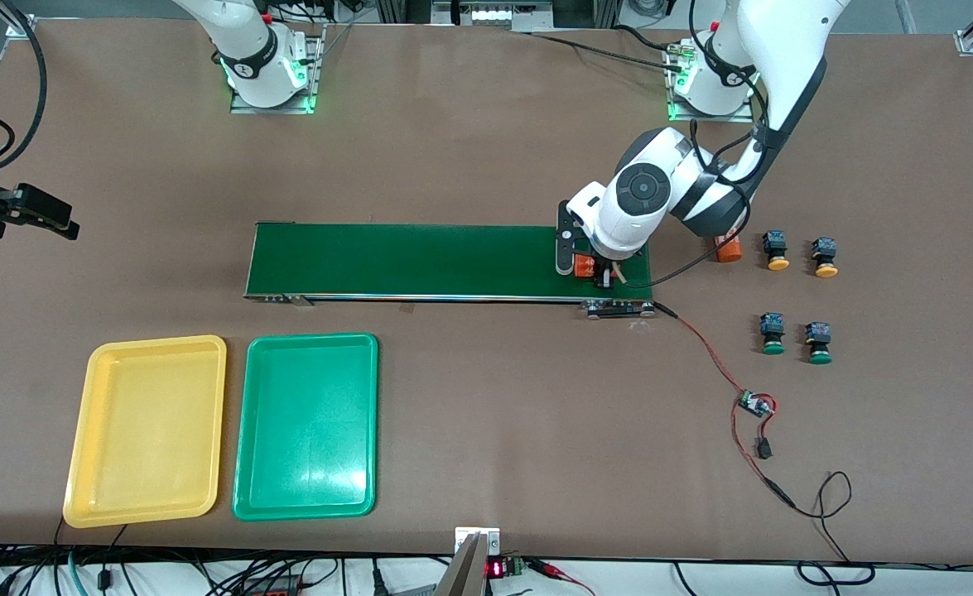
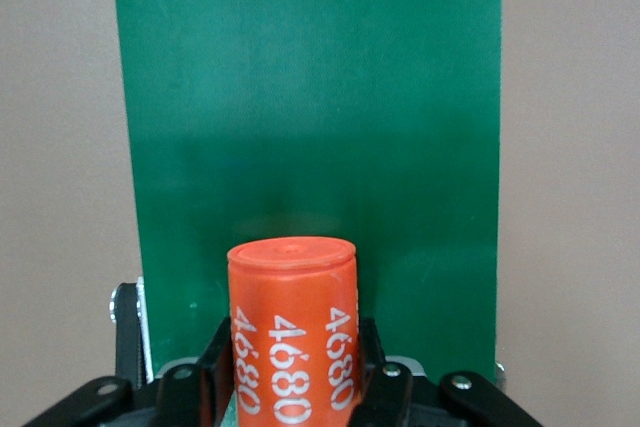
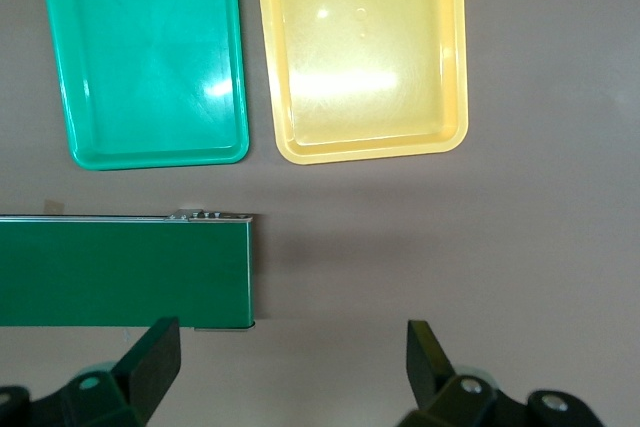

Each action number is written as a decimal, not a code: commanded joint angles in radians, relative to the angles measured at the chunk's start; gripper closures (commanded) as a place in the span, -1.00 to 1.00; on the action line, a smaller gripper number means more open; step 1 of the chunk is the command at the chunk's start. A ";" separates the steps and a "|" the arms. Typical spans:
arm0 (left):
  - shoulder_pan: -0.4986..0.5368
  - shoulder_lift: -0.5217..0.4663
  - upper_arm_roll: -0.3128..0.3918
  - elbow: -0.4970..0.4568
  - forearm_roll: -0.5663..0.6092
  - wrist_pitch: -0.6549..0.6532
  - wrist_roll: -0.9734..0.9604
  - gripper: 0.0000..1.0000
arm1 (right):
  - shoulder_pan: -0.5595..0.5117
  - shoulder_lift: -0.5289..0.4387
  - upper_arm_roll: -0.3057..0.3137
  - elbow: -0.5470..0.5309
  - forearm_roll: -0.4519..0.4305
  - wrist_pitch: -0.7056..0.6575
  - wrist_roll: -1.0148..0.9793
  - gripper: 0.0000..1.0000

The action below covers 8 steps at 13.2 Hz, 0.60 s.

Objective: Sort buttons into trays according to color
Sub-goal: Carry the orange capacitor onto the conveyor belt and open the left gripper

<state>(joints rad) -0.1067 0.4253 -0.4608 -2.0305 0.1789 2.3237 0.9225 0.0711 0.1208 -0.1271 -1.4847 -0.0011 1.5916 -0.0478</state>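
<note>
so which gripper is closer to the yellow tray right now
Right. The right gripper hangs open over bare table off the conveyor belt's end, toward the yellow tray. The left gripper is at the belt's other end, letting go of an orange cylinder.

A brown table [image 1: 469, 149] carries a long dark green belt [image 1: 420, 261] across its middle, and the yellow tray [image 1: 148, 430] and green tray [image 1: 307, 426] lie side by side nearer the front camera, toward the right arm's end. Toward the left arm's end stand two orange-capped buttons [image 1: 801, 253], with two green-capped buttons [image 1: 795, 335] nearer the camera and an orange cylinder [image 1: 728, 249] just beside the belt's end. A red and black wire [image 1: 734, 397] with a small circuit board [image 1: 756, 405] trails from the belt toward the near edge.
</note>
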 commanded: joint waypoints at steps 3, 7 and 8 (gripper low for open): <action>0.001 -0.055 -0.002 -0.008 0.019 -0.036 0.001 -1.00 | -0.001 -0.004 0.001 0.001 -0.007 -0.007 -0.001 -1.00; 0.021 -0.164 -0.007 0.070 0.005 -0.252 -0.150 -1.00 | -0.001 -0.004 0.001 0.001 -0.005 -0.005 -0.001 -1.00; 0.021 -0.166 -0.006 0.117 0.004 -0.332 -0.210 -1.00 | -0.002 -0.004 0.003 0.001 -0.004 -0.005 -0.001 -1.00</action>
<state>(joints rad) -0.0964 0.2928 -0.4603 -1.9686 0.1787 2.1090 0.8033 0.0715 0.1209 -0.1271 -1.4847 -0.0011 1.5913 -0.0478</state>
